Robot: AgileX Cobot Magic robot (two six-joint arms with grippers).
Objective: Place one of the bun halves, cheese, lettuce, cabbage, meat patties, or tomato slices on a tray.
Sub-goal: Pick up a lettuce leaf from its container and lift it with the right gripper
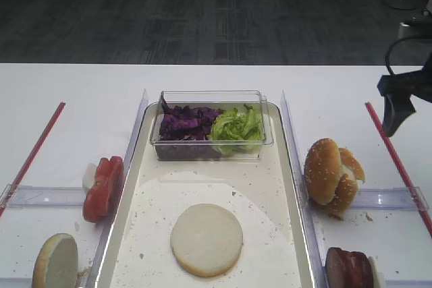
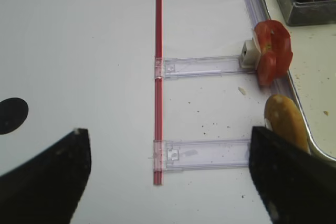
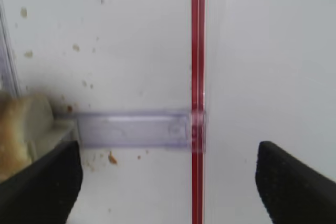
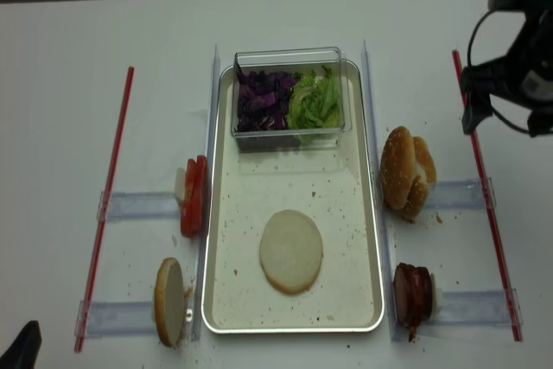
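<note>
Tray (image 4: 370,239): centre of worktop (image 4: 52,84), cream, crumb-speckled. One bun half (image 4: 291,251) lies on it cut face up, toward the near end.
Tub (image 4: 289,131): clear, at the far end of the tray. Holds cabbage (image 4: 263,99) on the left, lettuce (image 4: 315,101) on the right.
Off tray, left: tomato slices (image 4: 192,196) stacked on edge just beside the tray rim; another bun half (image 4: 170,302) on edge nearer the camera.
Off tray, right: bun halves (image 4: 408,172) leaning together just beside the rim; patties (image 4: 413,293) on edge nearer the camera.
Cheese: none seen.
Right gripper (image 3: 168,174): fingers spread wide, nothing between them. Hangs over the red strip (image 3: 197,77) at the far right, near the right buns but apart from them.
Left gripper (image 2: 168,174): fingers released, empty, above the left side of the worktop, well apart from tomato and bun.
Progress: one bun base is placed, so a placement looks done. Judgement: if stacking goes on, fillings and a top bun are left; nothing is gripped now.
Next, likely: right gripper is closest to the right buns or patties, so a pick there seems plausible.
</note>
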